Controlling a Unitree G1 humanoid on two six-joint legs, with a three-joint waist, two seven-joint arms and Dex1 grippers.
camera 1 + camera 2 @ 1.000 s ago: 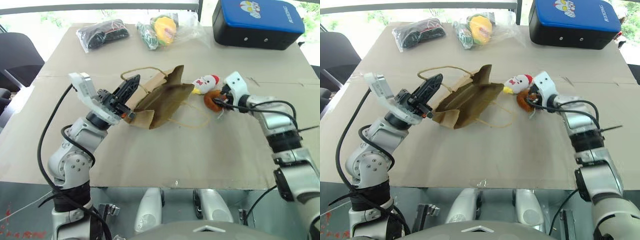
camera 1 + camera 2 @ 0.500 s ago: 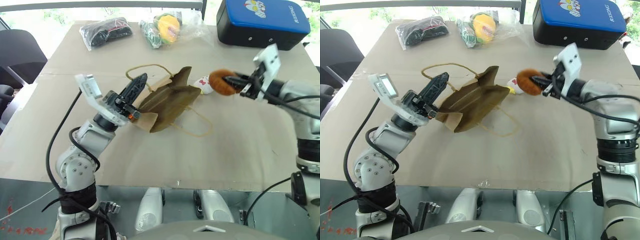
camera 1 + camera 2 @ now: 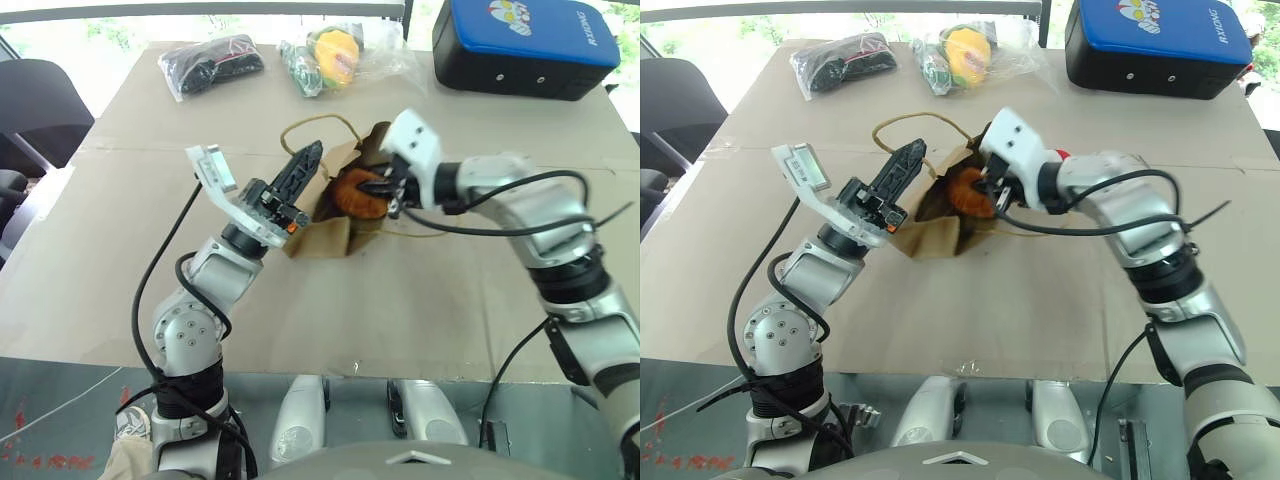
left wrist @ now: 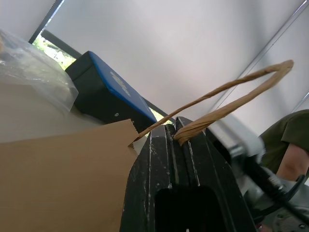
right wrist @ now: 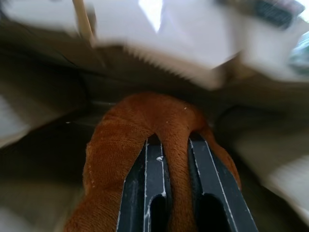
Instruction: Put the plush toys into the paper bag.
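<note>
The left gripper is pinching one twisted paper loop handle of the small brown kraft paper bag, its two black fingers pressed together with the cord nipped between their tips. It is holding the bag's mouth lifted off the cardboard-covered table.

The right gripper is squeezing the orange-brown drumstick-shaped plush toy, its jaws standing narrow with a fold of plush pinched between them, as the right wrist view shows. The toy is sitting right at the bag's opening, between the brown paper walls; how far inside it is cannot be told, since the gripper and the bag's edge are covering part of it.

The white chicken plush toy is hiding behind the right arm, with only a scrap of red peeping out, too little to be sure of. The right wrist view is blurring everything around the toy.

At the table's far edge are lying a clear plastic bag of black items, a wrapped yellow-and-green toy and a blue-topped black case.
</note>
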